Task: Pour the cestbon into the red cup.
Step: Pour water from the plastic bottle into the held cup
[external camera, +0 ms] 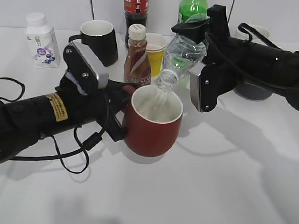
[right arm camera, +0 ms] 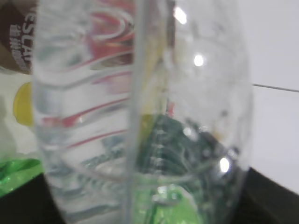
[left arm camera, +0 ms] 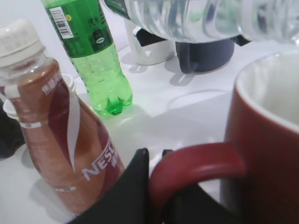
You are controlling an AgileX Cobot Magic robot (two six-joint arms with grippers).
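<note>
The right tool [external camera: 198, 47] is closed around the body of the cestbon [external camera: 183, 54], which is tilted with its open mouth down, just above the rim of the red cup [external camera: 153, 123], and a thin stream of water falls into the cup. The left tool [left arm camera: 156, 163] is clamped on the handle of the red cup and holds it up above the worktop [external camera: 225, 183]. The main risk is probably that the stream misses the cup: the mouth hangs near the far rim, so a small drift of the right arm could send water onto the worktop. A tight grip may also squeeze the soft bottle, so that water comes out in a sudden gush and splashes. The brown Nescafe bottle [external camera: 137, 55] stands close behind the cup and beside the left arm, so a careless move could knock it over.
</note>
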